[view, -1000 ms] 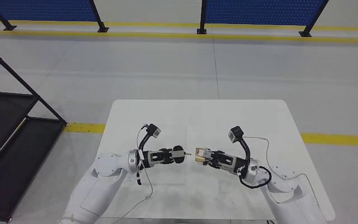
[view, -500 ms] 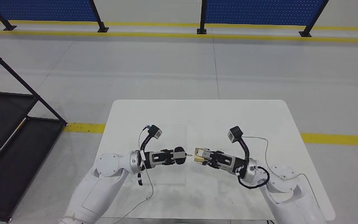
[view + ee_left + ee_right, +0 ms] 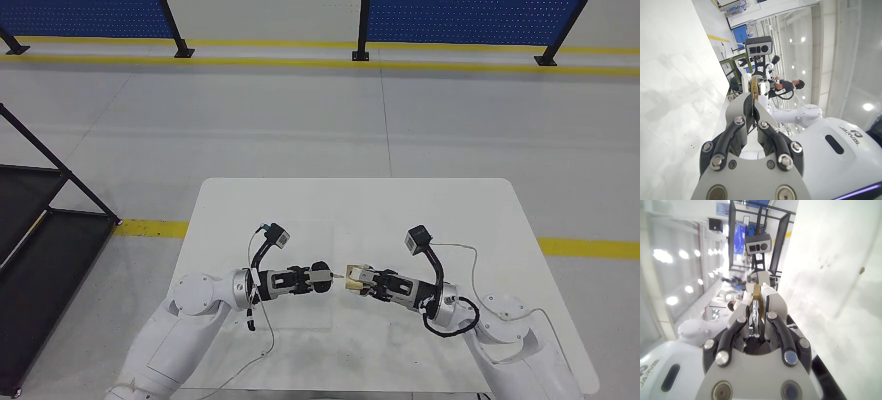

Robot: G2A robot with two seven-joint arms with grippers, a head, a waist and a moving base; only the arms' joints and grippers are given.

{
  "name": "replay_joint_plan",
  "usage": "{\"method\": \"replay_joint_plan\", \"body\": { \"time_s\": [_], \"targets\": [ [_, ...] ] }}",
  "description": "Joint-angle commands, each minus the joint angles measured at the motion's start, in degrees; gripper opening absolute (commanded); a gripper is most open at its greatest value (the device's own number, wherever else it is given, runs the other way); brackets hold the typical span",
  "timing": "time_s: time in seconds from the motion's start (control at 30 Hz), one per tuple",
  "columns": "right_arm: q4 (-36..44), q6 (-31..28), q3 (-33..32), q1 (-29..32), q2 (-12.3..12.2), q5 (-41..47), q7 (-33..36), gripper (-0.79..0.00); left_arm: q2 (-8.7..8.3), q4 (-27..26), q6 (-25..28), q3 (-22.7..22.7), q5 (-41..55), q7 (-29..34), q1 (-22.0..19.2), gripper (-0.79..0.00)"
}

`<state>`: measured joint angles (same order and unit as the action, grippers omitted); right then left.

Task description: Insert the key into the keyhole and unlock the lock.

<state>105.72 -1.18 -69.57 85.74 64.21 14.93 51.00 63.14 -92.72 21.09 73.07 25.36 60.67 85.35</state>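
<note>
Top view. The white table (image 3: 450, 210) carries both arms, which meet tip to tip just to the 9 o'clock side of its centre.

The left gripper (image 3: 322, 277) lies at 9 o'clock of the meeting point. Its fingers are pinched tight on the key (image 3: 338, 274), whose blade points toward 3 o'clock.

The right gripper (image 3: 364, 283) lies at 3 o'clock, clamped on the brass lock (image 3: 354, 281), and both lock and key are held clear of the tabletop.

Left wrist view. The key (image 3: 753, 98) stands edge-on between the ribbed pads (image 3: 748, 106) of the left gripper (image 3: 752, 106). Its tip touches the end face of the lock (image 3: 754, 88). How deep it sits in the keyhole cannot be told.

Right wrist view. The lock (image 3: 756, 293) sits between the white fingers (image 3: 772, 300) of the right gripper (image 3: 757, 291), and its steel shackle (image 3: 755, 315) points back toward the wrist.

A black rack (image 3: 40, 240) stands on the floor at 9 o'clock of the table.
</note>
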Motion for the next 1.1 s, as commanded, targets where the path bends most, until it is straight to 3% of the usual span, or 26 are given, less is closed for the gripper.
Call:
{"method": "replay_joint_plan", "body": {
  "time_s": [0.0, 1.07],
  "targets": [
    [0.0, 0.0, 0.1, -0.1, 0.0, 0.0, 0.0, -0.785, -0.03, 0.0, 0.1, -0.1, 0.1, 0.0, 0.0, -0.785],
    [0.0, -0.7, 1.2, -0.2, -0.7, 0.3, -0.6, -0.785, -0.58, 0.0, 0.3, -1.1, 0.5, -1.1, -0.4, -0.785]
  ]
}}
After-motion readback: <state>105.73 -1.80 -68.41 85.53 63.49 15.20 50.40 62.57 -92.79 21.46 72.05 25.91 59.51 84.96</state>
